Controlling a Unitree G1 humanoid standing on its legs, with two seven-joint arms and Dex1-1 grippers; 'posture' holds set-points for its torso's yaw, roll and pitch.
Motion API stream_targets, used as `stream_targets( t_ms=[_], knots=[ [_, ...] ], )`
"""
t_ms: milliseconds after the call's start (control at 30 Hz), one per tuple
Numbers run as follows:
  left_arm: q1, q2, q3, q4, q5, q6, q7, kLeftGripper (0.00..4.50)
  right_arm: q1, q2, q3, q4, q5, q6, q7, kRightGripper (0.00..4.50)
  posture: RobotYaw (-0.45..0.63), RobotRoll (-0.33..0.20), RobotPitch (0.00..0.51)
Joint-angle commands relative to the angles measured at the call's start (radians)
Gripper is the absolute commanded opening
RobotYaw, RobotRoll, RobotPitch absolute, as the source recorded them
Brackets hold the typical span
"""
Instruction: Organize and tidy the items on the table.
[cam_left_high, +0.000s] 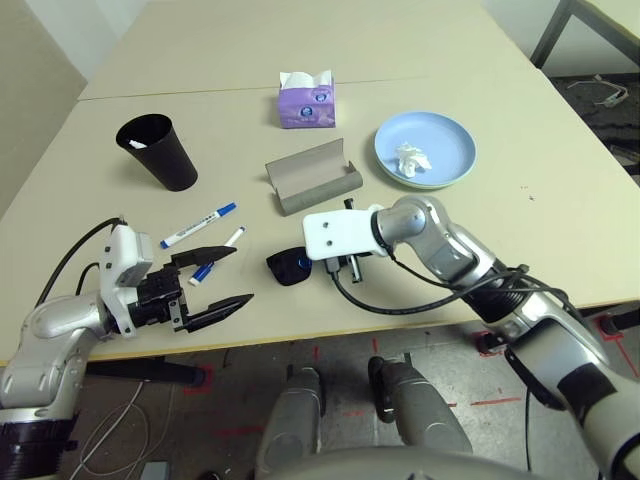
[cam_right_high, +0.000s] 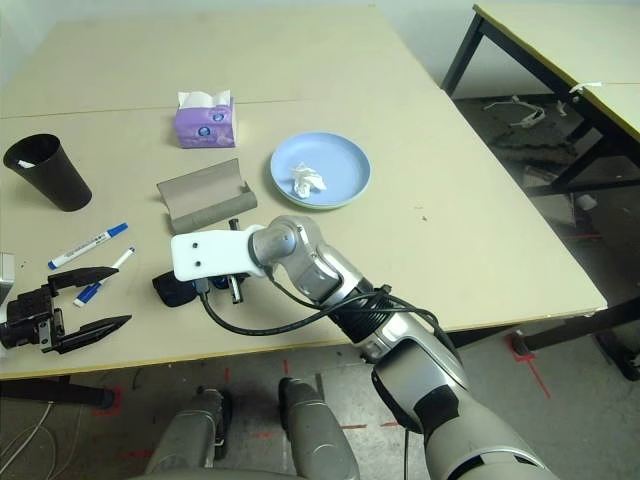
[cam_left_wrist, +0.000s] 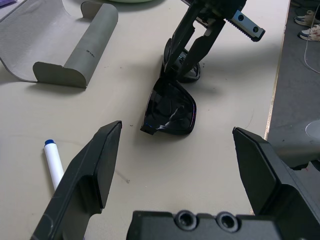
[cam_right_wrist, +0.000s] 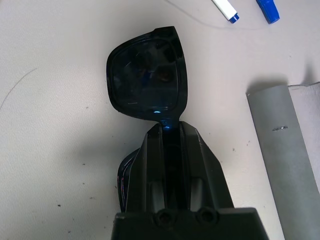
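The black sunglasses (cam_left_high: 288, 268) lie on the table (cam_left_high: 560, 200) near its front edge. My right gripper (cam_right_wrist: 167, 129) is shut on their bridge, one lens (cam_right_wrist: 145, 75) sticking out past the fingertips. The left gripper (cam_left_high: 242, 274) hovers open just left of the sunglasses (cam_left_wrist: 170, 107), pointing at them and holding nothing. Behind them the grey glasses case (cam_left_high: 312, 175) lies open. Two blue-capped markers (cam_left_high: 198, 225) (cam_left_high: 215, 258) rest left of the sunglasses. The black cup (cam_left_high: 158, 150) stands at back left. A crumpled tissue (cam_left_high: 412, 158) sits on the light-blue plate (cam_left_high: 445, 135).
A purple tissue box (cam_left_high: 305, 100) stands behind the case, just before the table's seam. A black cable loops from my right wrist over the table's front edge. A second table (cam_right_high: 560, 40) stands off to the right across a gap.
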Motion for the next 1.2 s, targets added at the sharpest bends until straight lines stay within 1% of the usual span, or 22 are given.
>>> stream_targets(
  t_ms=[33,200,333,433,567,767,867,967,1200],
  knots=[
    [-0.007,-0.017,-0.01,-0.023,-0.017,0.032,0.019,4.5,-0.044,0.012,-0.026,0.047,0.006,-0.007,-0.002,0.18,-0.02,0.0,0.194],
    [-0.022,-0.026,-0.009,-0.029,-0.023,0.055,0.034,4.5,-0.106,0.027,-0.052,0.099,0.013,-0.027,-0.012,0.18,-0.02,0.0,0.193],
    [-0.049,-0.03,-0.002,-0.027,-0.046,0.133,0.094,4.5,-0.147,0.039,-0.071,0.128,0.017,-0.048,-0.017,0.18,-0.02,0.0,0.196],
    [-0.057,-0.035,0.0,-0.033,-0.047,0.159,0.121,4.5,-0.192,0.049,-0.089,0.179,0.016,-0.079,-0.032,0.18,-0.02,0.0,0.196],
    [-0.061,-0.048,0.009,-0.034,-0.046,0.175,0.162,4.5,-0.264,0.062,-0.109,0.302,0.002,-0.169,-0.076,0.18,-0.02,0.0,0.196],
    [-0.06,-0.063,0.022,-0.042,-0.059,0.22,0.223,4.5,-0.393,0.092,-0.137,0.547,-0.026,-0.33,-0.199,0.18,0.0,0.0,0.194],
    [-0.063,-0.078,0.042,-0.054,-0.094,0.279,0.272,4.5,-0.442,0.108,-0.137,0.672,-0.048,-0.412,-0.26,0.18,0.02,0.0,0.194],
    [-0.063,-0.087,0.064,-0.066,-0.13,0.32,0.299,4.5,-0.475,0.124,-0.131,0.776,-0.071,-0.488,-0.308,0.18,0.03,0.0,0.195],
    [-0.035,-0.09,0.082,-0.098,-0.143,0.331,0.31,4.5,-0.499,0.152,-0.106,0.957,-0.133,-0.708,-0.353,0.18,0.05,0.0,0.199]
  ],
)
